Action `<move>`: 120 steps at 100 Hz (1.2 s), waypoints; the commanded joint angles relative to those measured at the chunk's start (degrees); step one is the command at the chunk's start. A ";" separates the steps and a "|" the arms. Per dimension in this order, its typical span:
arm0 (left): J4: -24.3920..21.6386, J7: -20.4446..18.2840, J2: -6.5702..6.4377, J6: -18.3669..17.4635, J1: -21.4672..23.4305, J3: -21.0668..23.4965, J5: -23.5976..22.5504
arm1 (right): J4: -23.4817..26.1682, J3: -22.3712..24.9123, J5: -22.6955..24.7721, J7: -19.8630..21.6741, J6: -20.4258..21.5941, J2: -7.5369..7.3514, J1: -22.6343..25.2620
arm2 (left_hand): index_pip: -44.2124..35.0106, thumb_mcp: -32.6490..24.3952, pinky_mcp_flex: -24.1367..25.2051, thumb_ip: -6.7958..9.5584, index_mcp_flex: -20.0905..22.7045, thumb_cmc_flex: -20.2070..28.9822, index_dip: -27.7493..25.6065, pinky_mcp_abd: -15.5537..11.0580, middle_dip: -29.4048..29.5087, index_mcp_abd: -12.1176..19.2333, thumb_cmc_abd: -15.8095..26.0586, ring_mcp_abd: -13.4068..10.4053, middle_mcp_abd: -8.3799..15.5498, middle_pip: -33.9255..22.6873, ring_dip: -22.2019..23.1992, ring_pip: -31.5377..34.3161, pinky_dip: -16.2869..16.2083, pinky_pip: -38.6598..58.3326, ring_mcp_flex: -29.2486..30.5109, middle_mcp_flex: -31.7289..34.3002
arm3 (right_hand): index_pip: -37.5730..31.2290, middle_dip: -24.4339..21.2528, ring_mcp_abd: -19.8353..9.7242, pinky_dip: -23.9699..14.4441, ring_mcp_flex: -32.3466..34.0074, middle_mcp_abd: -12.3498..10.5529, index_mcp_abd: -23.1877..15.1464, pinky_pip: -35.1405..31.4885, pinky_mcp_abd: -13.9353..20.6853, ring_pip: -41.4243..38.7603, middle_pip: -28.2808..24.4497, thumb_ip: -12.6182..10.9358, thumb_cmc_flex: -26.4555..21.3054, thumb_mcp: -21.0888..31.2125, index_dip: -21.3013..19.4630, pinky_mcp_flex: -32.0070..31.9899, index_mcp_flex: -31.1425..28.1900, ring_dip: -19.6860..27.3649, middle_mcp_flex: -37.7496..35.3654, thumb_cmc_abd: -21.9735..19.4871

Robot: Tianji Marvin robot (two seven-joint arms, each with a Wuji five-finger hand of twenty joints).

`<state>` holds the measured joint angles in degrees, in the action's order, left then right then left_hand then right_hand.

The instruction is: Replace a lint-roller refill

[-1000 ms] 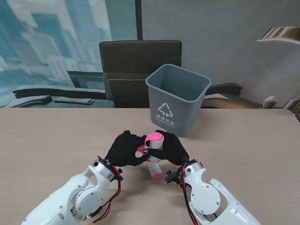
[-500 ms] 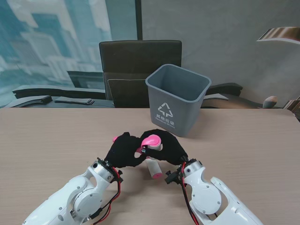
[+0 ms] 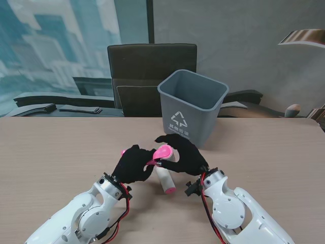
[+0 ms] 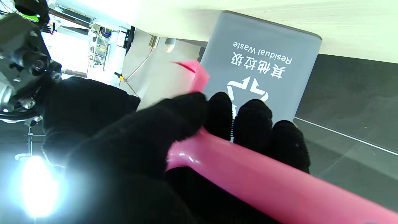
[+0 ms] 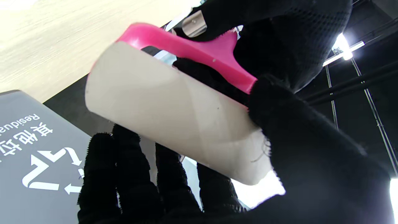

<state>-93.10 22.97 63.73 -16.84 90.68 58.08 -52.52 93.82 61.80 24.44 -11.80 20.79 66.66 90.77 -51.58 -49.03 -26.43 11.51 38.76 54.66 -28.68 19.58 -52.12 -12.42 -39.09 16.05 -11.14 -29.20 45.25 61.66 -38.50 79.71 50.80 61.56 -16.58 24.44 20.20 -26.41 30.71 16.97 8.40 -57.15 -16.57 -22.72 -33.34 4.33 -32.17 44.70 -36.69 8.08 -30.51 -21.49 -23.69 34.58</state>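
Observation:
The pink lint roller is held up between my two black-gloved hands, near the bin. My left hand is shut on its pink handle, which runs across the palm in the left wrist view. My right hand is part open around the white refill roll, thumb on one side and fingers on the other, under the roller's pink frame. A second white roll with a pink end lies on the table between my wrists.
A grey waste bin stands on the table just beyond my hands, slightly to the right; it also fills the left wrist view as the grey bin. A dark office chair is behind the table's far edge.
Both hands have drawn slightly apart; my right hand has shifted right and farther from me. More of the roll lying on the table shows.

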 commanded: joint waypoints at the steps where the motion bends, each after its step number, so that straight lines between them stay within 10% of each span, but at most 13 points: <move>1: -0.34 -0.70 0.19 -0.05 0.46 0.12 0.06 | 0.88 0.54 0.06 0.74 0.11 -0.25 0.39 | -0.17 -5.80 -0.50 4.23 0.88 4.82 -0.51 -2.03 -2.12 4.51 1.41 1.85 0.41 -0.81 1.22 2.56 1.23 1.73 2.21 0.57 | 1.19 -0.63 -11.32 0.57 -1.84 -1.53 -0.99 1.04 1.39 1.28 1.01 -2.46 2.29 0.89 0.86 -1.03 2.02 0.44 2.46 1.43; 78: -2.10 -0.22 0.62 -1.72 2.58 1.92 2.01 | 0.31 3.46 1.84 7.02 0.64 -2.06 0.17 | 0.07 -6.48 -0.28 5.15 1.22 4.47 -0.52 -1.88 -3.22 4.35 1.64 1.56 0.23 -0.95 1.14 3.32 2.04 2.39 2.25 0.59 | 2.87 -1.11 -11.80 0.55 -0.13 -2.35 -0.86 2.68 2.13 2.49 1.18 -1.61 3.53 3.61 2.97 -0.34 4.00 0.88 1.66 7.45; 120: -3.46 -1.28 0.67 -2.95 3.59 2.70 3.23 | -1.96 2.05 -1.18 10.52 3.32 -2.56 -1.86 | 0.29 -6.32 -0.17 4.72 1.38 4.66 -0.37 -1.85 -3.26 4.34 1.62 1.66 0.13 -0.76 0.98 3.17 2.13 2.49 2.11 0.67 | -1.18 1.43 -13.28 -2.54 15.68 -2.42 0.41 -4.52 5.13 -2.75 -2.69 -1.50 -4.30 10.30 2.88 11.29 -4.58 -1.70 -13.23 9.58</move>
<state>-95.78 22.86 64.15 -19.58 93.93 60.64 -49.54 91.72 64.01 23.38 -2.02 23.77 64.06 88.86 -51.58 -50.05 -26.60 13.68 38.75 55.05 -28.67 19.59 -52.88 -11.05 -39.11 16.02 -11.14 -29.22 45.30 62.41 -37.51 80.25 50.82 61.56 -16.43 25.00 16.79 -28.13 44.26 14.79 9.09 -59.91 -15.04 -24.30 -35.43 4.09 -34.46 51.81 -34.04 18.70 -33.72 -22.41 -35.61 42.09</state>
